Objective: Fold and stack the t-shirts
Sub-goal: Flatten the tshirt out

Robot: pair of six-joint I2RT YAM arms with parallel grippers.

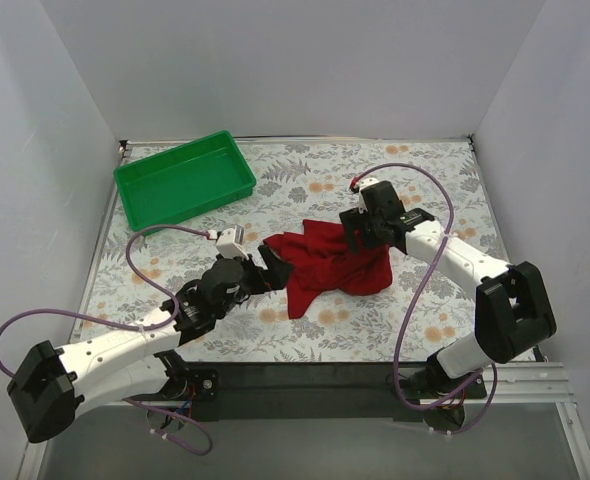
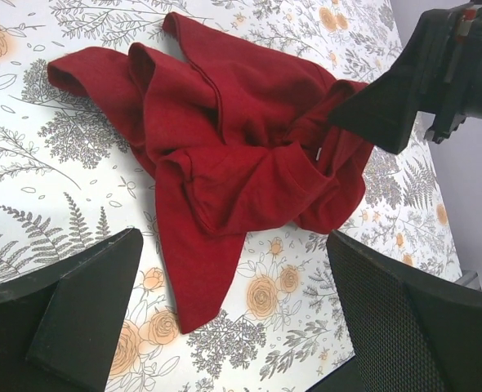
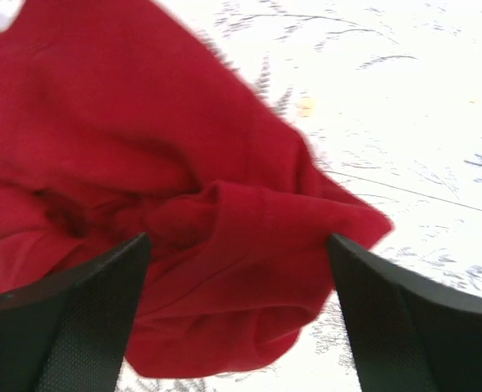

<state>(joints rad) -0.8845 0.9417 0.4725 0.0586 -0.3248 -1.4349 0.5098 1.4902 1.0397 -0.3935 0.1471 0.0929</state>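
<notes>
T-shirt (image 1: 330, 268): one dark red shirt, crumpled in a loose heap near the middle of the table (image 1: 425, 180) and not folded. A narrow flap trails toward the near edge.
Left gripper (image 1: 273, 263): raised at the heap's left edge, with its jaws spread wide. It is released (in its wrist view the red cloth lies ahead of the fingers (image 2: 86, 302), not pinched by them).
Right gripper (image 1: 361, 238): above the far right part of the heap, not touching the fabric. Its jaws stand well apart, with a bunched fold of cloth beneath the fingers (image 3: 388, 318), so it is released rather than clamped.
Green tray (image 1: 185, 180): in the far left corner of the table, well apart from the shirt and both grippers.
Table surface: pale, with a floral and fern print.
</notes>
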